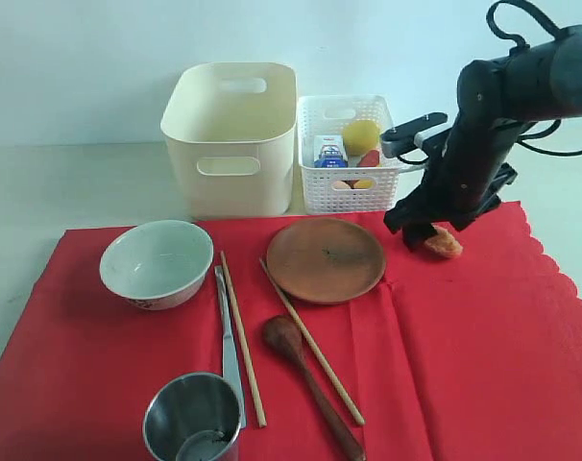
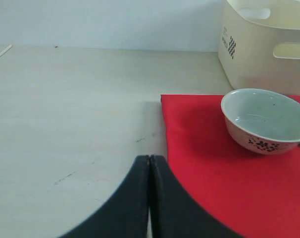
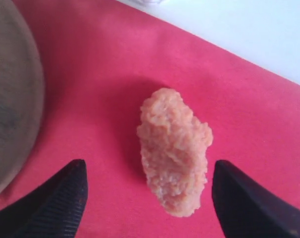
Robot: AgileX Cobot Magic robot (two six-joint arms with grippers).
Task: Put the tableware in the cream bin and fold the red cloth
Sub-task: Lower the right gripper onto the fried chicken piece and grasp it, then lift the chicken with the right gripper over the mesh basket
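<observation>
My right gripper [image 3: 149, 171] is released, fingers spread wide. Its wrist view puts an orange nugget [image 3: 174, 151] right between them, lying on the cloth [image 3: 105, 69]. I see red showing on both sides of the nugget, so nothing is grasped. That view catches only a blurred edge of the plate [image 3: 11, 99], just beside one finger.

The exterior view gives me what that camera can't. It shows the plate whole, on the cloth just beside the gripper toward my left arm's side. It also shows the white basket [image 1: 344, 197] near the gripper, beyond it and off the cloth. The fingers themselves merge with the dark arm there, so I couldn't judge the opening from that view alone.

My left gripper [image 2: 149, 159] is clenched, fingers pressed together with nothing between them, and only its wrist view shows it. It sits over the bare table [image 2: 75, 109], just beside the cloth's edge. The bowl [image 2: 266, 121] stands on the cloth ahead of it and off to one side. The bin [image 2: 259, 54] stands beyond the bowl, on the table.

The rest I get from the exterior view alone. The knife [image 1: 229, 351], two chopsticks [image 1: 243, 341], spoon [image 1: 305, 370] and cup [image 1: 193, 418] all lie on the cloth, well apart from the right gripper. One chopstick lies just beside the knife; the other runs from near the plate's rim past the spoon. All the tableware is outside the bin. The cloth lies spread out, its scalloped edge on the right gripper's side.
</observation>
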